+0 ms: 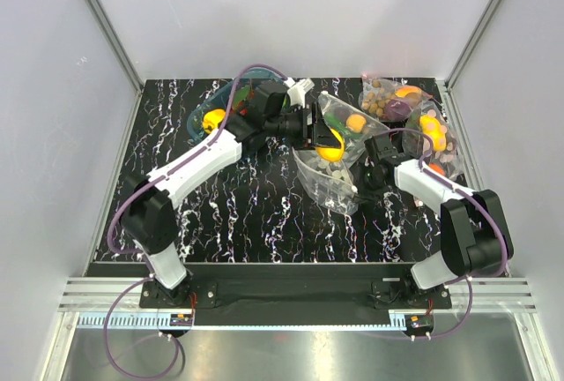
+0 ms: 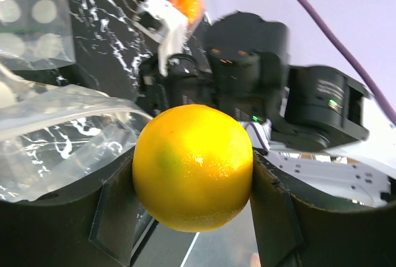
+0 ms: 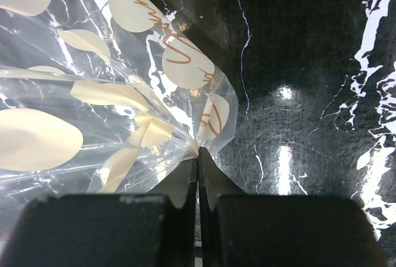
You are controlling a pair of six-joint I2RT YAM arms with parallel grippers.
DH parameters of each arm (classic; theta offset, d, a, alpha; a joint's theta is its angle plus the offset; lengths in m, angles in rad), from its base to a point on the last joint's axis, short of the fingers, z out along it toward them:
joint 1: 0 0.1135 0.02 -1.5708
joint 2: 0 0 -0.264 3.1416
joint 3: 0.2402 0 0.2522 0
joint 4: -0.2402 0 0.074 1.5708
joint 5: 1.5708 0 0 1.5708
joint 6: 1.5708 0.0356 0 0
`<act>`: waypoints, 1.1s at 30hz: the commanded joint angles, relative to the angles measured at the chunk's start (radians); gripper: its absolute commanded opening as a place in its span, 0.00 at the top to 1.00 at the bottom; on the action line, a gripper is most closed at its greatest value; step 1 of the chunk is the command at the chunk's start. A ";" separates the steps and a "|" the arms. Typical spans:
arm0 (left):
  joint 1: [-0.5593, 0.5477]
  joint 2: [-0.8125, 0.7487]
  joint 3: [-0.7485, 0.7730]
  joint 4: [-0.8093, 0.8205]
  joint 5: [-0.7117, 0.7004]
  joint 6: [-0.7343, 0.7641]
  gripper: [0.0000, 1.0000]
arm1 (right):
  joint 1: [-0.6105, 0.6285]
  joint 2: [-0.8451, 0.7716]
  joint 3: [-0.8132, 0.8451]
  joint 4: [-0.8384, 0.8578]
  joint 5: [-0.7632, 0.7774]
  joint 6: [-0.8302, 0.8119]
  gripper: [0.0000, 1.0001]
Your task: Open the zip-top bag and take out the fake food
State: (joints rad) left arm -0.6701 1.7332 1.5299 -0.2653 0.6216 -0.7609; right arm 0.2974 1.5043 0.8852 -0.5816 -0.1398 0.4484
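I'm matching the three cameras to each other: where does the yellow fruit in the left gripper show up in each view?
Top external: the yellow fruit is in the upper middle, against the dotted bag.
Left wrist: the yellow fruit fills the centre.
Right wrist: not in it.
Shared landmark: the zip-top bag, visible in all three.

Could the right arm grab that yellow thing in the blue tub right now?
Probably not: the right claw is shut on the zip-top bag, and the left arm lies between it and the tub.
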 commanded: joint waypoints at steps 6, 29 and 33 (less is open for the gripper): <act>0.084 -0.144 0.056 -0.012 0.060 0.109 0.73 | -0.009 -0.003 0.057 -0.012 0.013 -0.005 1.00; 0.455 -0.051 -0.131 -0.213 -0.645 0.400 0.70 | -0.049 0.027 0.110 -0.015 -0.012 -0.022 1.00; 0.466 0.026 -0.094 -0.192 -0.655 0.407 0.70 | -0.050 0.036 0.130 -0.018 -0.017 -0.023 1.00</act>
State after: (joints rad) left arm -0.2104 1.7279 1.4010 -0.5358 0.0196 -0.3855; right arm 0.2554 1.5330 0.9630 -0.6067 -0.1497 0.4412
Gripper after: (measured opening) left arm 0.640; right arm 0.011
